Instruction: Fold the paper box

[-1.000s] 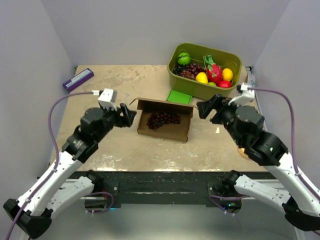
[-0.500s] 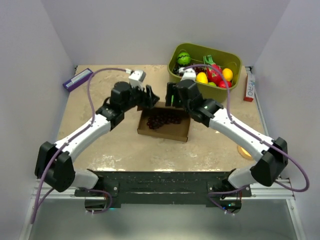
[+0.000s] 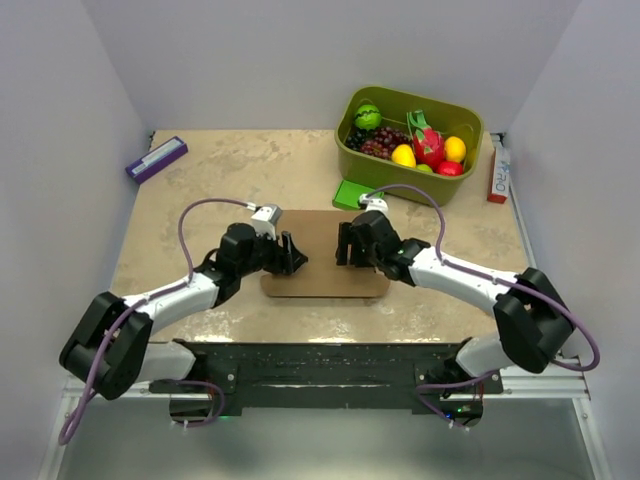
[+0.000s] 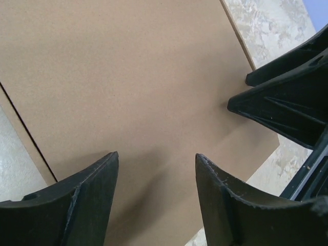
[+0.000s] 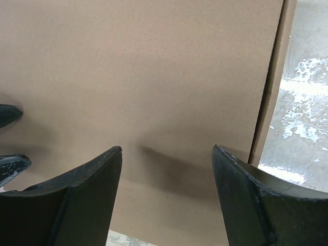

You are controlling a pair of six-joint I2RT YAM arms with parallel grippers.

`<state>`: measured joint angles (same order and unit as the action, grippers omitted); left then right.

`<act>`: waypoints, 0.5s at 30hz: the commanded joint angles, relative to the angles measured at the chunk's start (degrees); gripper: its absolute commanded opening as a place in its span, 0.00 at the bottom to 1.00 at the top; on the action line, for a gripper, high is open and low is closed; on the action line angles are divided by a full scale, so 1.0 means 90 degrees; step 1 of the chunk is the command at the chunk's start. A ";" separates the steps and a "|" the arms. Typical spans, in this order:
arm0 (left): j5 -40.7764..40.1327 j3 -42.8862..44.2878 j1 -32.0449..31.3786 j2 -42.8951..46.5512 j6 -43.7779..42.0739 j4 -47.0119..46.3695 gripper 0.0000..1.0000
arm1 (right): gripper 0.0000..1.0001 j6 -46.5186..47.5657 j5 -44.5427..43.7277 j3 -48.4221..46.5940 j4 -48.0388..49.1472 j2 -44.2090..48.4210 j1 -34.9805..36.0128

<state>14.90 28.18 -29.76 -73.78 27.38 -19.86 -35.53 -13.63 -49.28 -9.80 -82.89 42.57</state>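
Observation:
The brown paper box (image 3: 322, 255) lies shut on the table, its flat lid down over the whole box. My left gripper (image 3: 296, 257) is open over the lid's left part. My right gripper (image 3: 342, 245) is open over its right part. In the left wrist view the plain lid (image 4: 133, 87) fills the frame between my open fingers (image 4: 87, 189), with the right gripper's fingertips (image 4: 287, 105) facing them. In the right wrist view the lid (image 5: 148, 77) lies under my open fingers (image 5: 246, 195), its side edge at the right. The grapes in the box are hidden.
An olive-green bin (image 3: 408, 142) of fruit stands at the back right. A small flat green box (image 3: 352, 194) lies between it and the paper box. A purple box (image 3: 156, 158) lies at the back left, a white-and-red carton (image 3: 497, 172) at the far right.
The box stood open with grapes showing. Both grippers reached to its far side, then came back towards me, and the lid now lies flat over the box.

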 commanded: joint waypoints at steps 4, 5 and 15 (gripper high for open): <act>-0.0239 0.1554 0.0083 0.0609 -0.0609 0.1238 0.72 | 0.89 0.0363 0.0116 -0.0979 -0.0687 0.0509 -0.0323; -0.0220 0.1817 0.0209 0.0668 -0.0629 0.1365 0.75 | 0.90 0.0509 0.0330 -0.1135 -0.0746 0.0567 -0.0499; 0.0844 0.1400 0.1441 0.0697 -0.0181 0.1523 0.85 | 0.93 0.1086 0.2147 -0.0463 -0.0202 0.0295 -0.2170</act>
<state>16.88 43.90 -18.98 -67.02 24.47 -7.73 -28.75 -3.97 -57.47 -14.44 -78.24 25.76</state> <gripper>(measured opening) 0.847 0.941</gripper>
